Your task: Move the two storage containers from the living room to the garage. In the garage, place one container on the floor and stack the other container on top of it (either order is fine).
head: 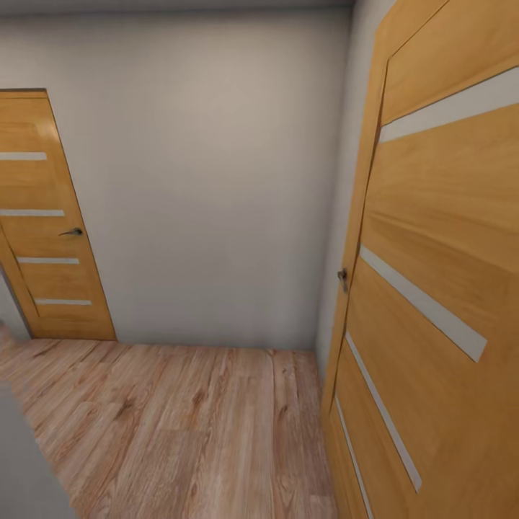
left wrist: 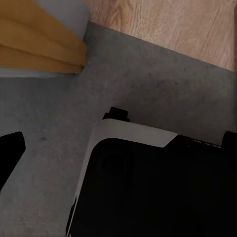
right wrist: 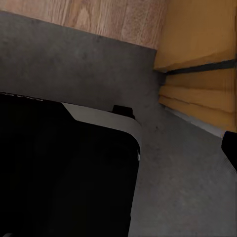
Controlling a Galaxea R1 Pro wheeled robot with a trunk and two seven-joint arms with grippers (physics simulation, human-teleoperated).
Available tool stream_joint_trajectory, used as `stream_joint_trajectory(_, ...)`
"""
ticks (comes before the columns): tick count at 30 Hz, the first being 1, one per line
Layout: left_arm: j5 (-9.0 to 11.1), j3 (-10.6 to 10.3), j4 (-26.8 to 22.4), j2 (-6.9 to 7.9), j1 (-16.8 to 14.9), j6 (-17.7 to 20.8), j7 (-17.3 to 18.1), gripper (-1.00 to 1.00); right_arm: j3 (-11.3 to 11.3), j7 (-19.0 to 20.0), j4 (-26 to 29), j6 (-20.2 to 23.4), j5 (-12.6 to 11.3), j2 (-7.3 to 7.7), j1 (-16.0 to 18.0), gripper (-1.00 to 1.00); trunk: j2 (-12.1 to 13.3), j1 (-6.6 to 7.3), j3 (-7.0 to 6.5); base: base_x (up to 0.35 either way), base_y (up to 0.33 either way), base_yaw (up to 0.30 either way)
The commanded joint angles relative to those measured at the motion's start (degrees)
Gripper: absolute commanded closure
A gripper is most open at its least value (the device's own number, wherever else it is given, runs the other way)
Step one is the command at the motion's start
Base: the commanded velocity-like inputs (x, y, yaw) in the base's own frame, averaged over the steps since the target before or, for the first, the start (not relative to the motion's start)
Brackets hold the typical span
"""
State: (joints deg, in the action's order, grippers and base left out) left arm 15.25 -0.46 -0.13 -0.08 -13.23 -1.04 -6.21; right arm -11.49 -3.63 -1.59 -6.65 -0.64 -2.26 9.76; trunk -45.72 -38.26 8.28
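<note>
The two storage containers are out of view. In the left wrist view my left gripper [left wrist: 118, 148] hangs over my own black and white base [left wrist: 133, 133], with one black fingertip [left wrist: 10, 153] at the picture's edge and nothing between the fingers. In the right wrist view one black fingertip [right wrist: 229, 148] of my right gripper [right wrist: 118, 128] sits at the edge, also with nothing held. Under the base lies dark grey speckled floor [left wrist: 49, 113], which meets light wood planks [right wrist: 98, 19] just beyond.
An orange wooden door [head: 440, 274] with pale stripes stands close on my right, its handle [head: 342, 277] near. A second such door [head: 47, 223] is shut at the far left. A plain grey wall [head: 209, 187] closes the wood-floored passage [head: 180, 425] ahead.
</note>
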Motion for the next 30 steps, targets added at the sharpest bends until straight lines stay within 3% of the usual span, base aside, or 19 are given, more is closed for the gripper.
stream_joint_trajectory(1, 0.29, -0.07, 0.02, -0.01, -0.04, -0.11, -0.11, -1.0, -0.37, -0.23, -0.17, -0.29, -0.06, -0.03, 0.08, -1.0, -0.05, -0.04, 0.08, 0.282, 0.0, 0.0)
stream_joint_trajectory(30, 0.23, -0.07, 0.01, -0.18, -0.04, -0.11, -0.11, -1.0, -0.44, -0.23, -0.17, -0.21, -0.06, -0.03, 0.08, -1.0, -0.05, -0.04, 0.08, 0.023, 0.037, 0.0)
